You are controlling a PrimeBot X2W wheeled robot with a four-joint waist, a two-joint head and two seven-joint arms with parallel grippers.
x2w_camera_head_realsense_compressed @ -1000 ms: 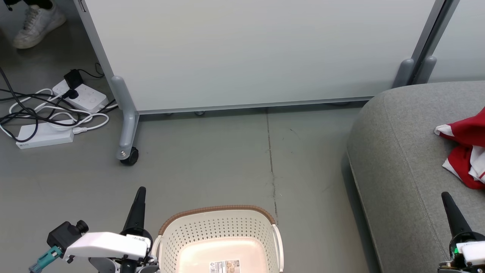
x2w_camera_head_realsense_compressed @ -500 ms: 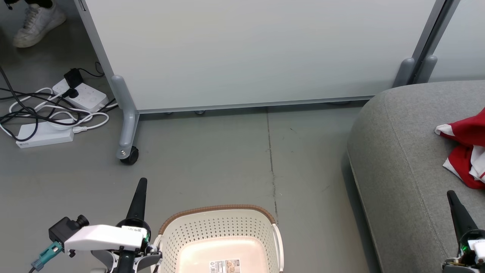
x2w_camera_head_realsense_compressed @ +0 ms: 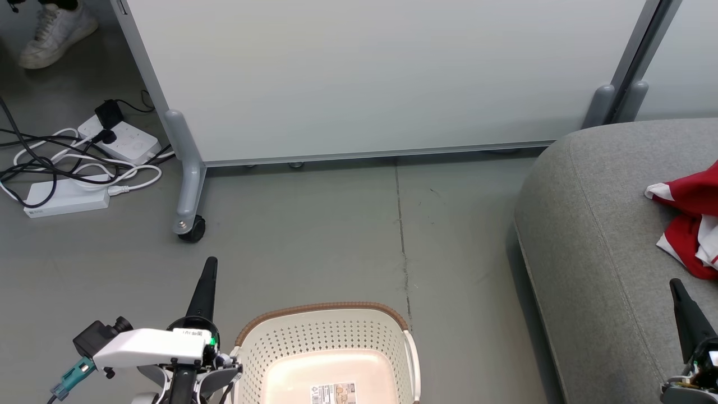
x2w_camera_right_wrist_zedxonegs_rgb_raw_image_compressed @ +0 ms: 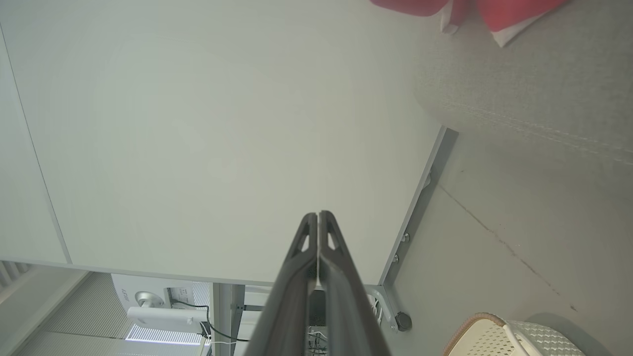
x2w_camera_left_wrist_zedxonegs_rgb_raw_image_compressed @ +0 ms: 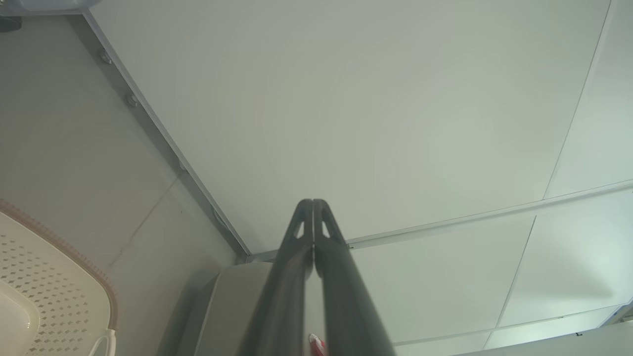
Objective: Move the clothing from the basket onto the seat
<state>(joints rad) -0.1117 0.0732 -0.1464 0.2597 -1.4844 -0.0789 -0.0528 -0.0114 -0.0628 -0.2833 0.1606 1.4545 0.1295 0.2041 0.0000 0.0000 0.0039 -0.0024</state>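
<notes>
the left gripper [x2w_camera_head_realsense_compressed: 208, 264] is seen with its two long dark fingers pressed together, nothing pinched between them. the right gripper [x2w_camera_head_realsense_compressed: 675, 283] is likewise pressed together and empty, as both wrist views confirm.

the bright red soft fabric clothing with white trim [x2w_camera_head_realsense_compressed: 690, 224] is found crumpled on the large grey fabric-upholstered seat [x2w_camera_head_realsense_compressed: 594, 241], just ahead of the right gripper's tip and slightly to its right, apart from it. the heap's long axis is judged to run roughly along the line of those fingers, though its outer side is cut by the picture's edge. the right arm is by far the nearer.

the white oval plastic laundry basket with perforated walls and a brown woven-look rim [x2w_camera_head_realsense_compressed: 320, 308] stands on the floor just beside the left gripper, to its right, between the two grippers. the part of its bottom that shows is bare; its near part is cut off. the transfer is therefore judged not yet done. anything in the basket would be reached sooner by the left arm.

a printed sticker [x2w_camera_head_realsense_compressed: 335, 393] is seen on the basket's bottom, its writing too small to be read. a small white tag [x2w_camera_head_realsense_compressed: 187, 333] behind the left gripper carries print that cannot be read either.
</notes>
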